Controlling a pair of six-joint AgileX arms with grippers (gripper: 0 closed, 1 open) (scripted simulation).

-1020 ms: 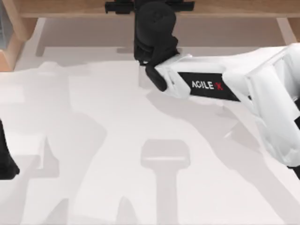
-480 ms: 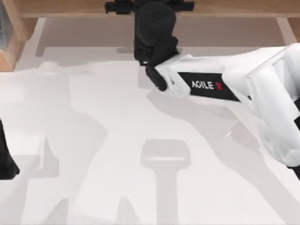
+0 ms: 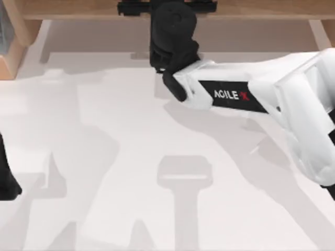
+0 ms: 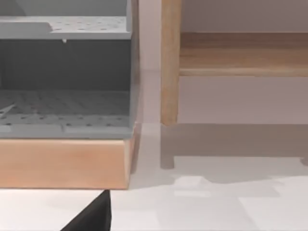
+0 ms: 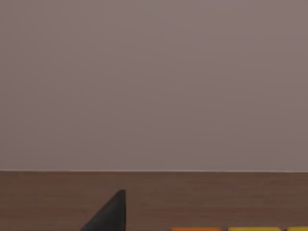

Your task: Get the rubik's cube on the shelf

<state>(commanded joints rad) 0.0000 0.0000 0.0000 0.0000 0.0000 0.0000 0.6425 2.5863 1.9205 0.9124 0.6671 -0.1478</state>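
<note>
At shelf (image 3: 68, 8) edge, right gripper (image 3: 166, 8) jaws: state unclear. Rubik's cube (image 5: 240, 229) just beside jaws: light, rigid, slick tiles; pinch flat opposite faces. Left gripper (image 3: 8, 180) parked.

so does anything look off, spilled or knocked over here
Nothing stands out. The right arm's end effector reaches to the shelf at the table's far edge, and the rubik's cube shows as a sliver of tiles on the shelf board. The left arm sits at the table's left edge.
</note>
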